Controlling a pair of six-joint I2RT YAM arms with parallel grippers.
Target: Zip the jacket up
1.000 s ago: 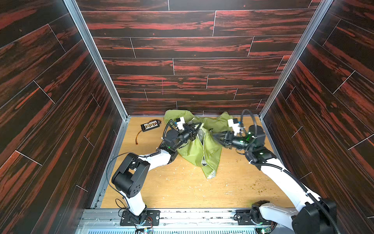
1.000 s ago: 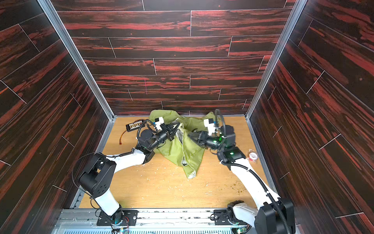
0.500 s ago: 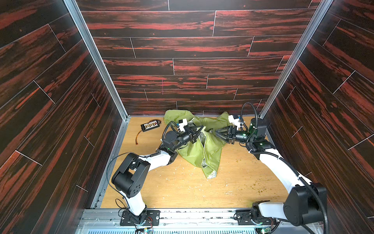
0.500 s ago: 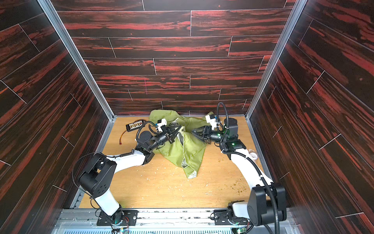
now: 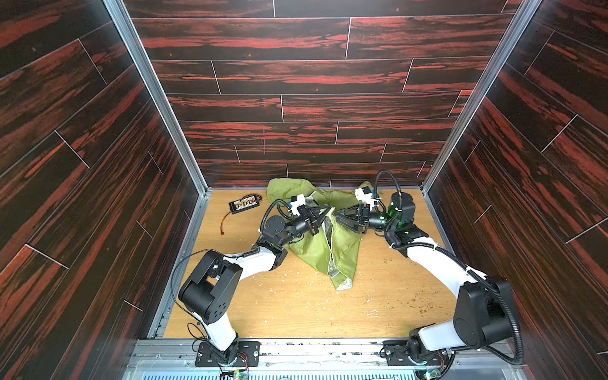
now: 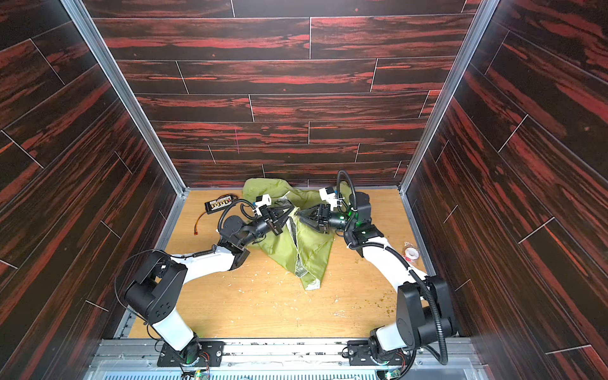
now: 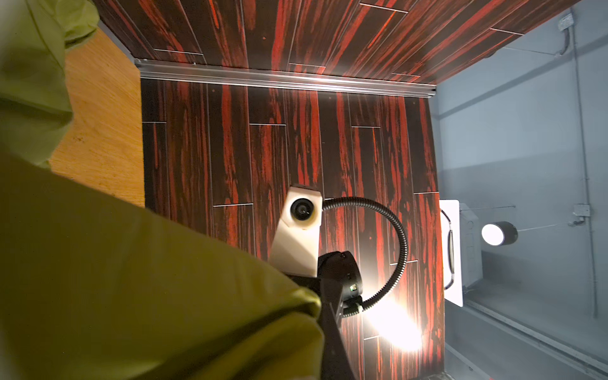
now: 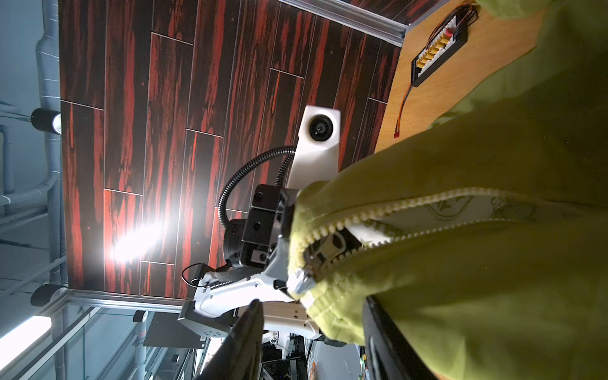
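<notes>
A: How does the left claw [image 5: 324, 213] stand?

B: Pressed together, pinching the jacket [image 5: 342, 240] at its raised edge, just below the middle of both top views.

A: And the right claw [image 5: 340, 217]?

B: Spread. In the right wrist view its two dark fingers [image 8: 245, 332] stand apart, with the jacket's end corner between them. One finger shows a clear gap to the cloth. Whether the other touches it, I cannot tell.

A: The two claws together?

B: Tip to tip, almost touching, in both top views.

A: The zipper [image 8: 362, 215]?

B: Open. Its pale teeth run in two rows that part away from the left claw, with white lining between them. The metal slider [image 8: 324, 248] sits where the rows meet, beside that claw.

A: Where is the jacket?

B: At the back middle of the counter [image 5: 296, 312], up by the back wall. It hangs from the left claw and tapers to a point toward the frame's bottom.

A: Anything else?

B: A board [image 5: 242, 204] with wires lies left of the jacket, apart from it. In a top view a tape roll [image 6: 411, 253] lies at the counter's right edge.
</notes>
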